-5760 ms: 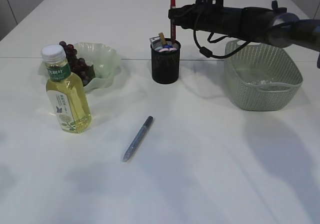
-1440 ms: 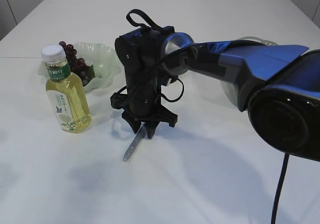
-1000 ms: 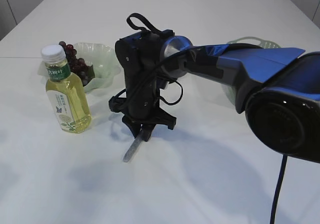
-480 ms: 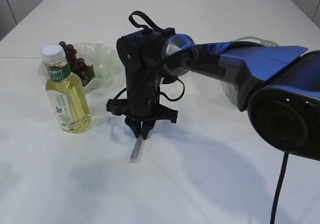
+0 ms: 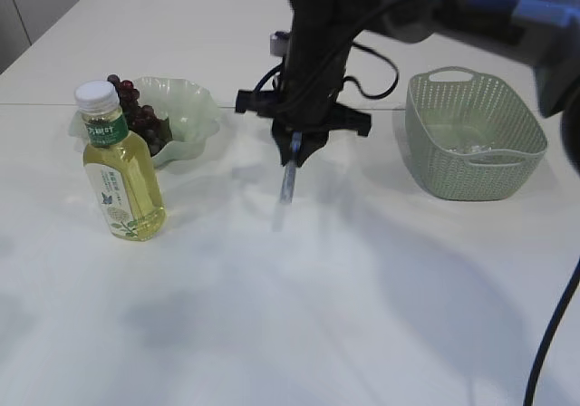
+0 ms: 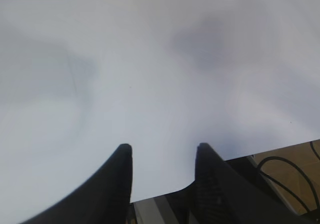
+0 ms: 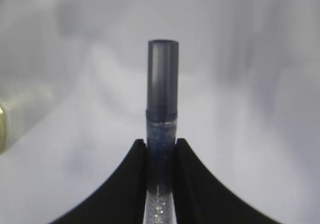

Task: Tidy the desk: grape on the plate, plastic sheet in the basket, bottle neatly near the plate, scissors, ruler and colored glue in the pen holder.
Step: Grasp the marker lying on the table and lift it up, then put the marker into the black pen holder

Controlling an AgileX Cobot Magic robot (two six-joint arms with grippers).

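Note:
My right gripper (image 5: pixel 295 146) (image 7: pixel 160 142) is shut on the colored glue (image 5: pixel 287 181) (image 7: pixel 162 79), a blue glitter tube with a dark cap. The tube hangs nearly upright in the air above the table's middle. The pen holder, scissors and ruler are hidden behind the right arm. The bottle (image 5: pixel 119 165) of yellow liquid stands upright at the left, in front of the pale green plate (image 5: pixel 190 107). The dark grape (image 5: pixel 139 116) bunch lies on that plate. A plastic sheet (image 5: pixel 471 149) lies in the green basket (image 5: pixel 476 175). My left gripper (image 6: pixel 162 147) is open over bare table, holding nothing.
The white table's near edge (image 6: pixel 280 151) shows just beyond the left gripper's fingers, with cables below it. The right arm spans from the upper right above the basket to the middle of the table.
The right gripper closed on the glue tube lying on the table, lifted it clear and carried it up and back toward the rear middle. The left gripper stayed as it was.

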